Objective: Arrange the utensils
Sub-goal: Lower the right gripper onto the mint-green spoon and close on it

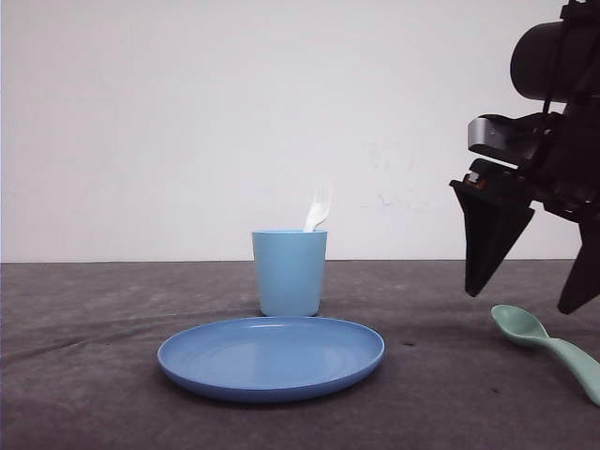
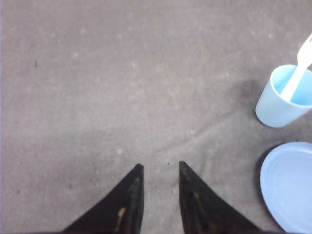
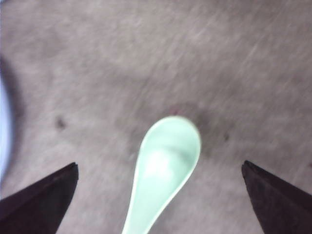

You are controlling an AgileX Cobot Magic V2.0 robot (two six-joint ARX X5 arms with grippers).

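Right wrist view: mint-green spoon lies centred between the right gripper's widely spread fingers, handle running back toward the wrist, untouched.

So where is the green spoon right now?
In the front view the green spoon lies flat on the table at the right, beside the blue plate and just below the open right gripper.

I see bare surface across the whole left side, open for passage. The plate and the cup behind it block the centre, with the fork sticking up from the cup. On the right, my wide-spread jaws straddle the spoon with room either side.
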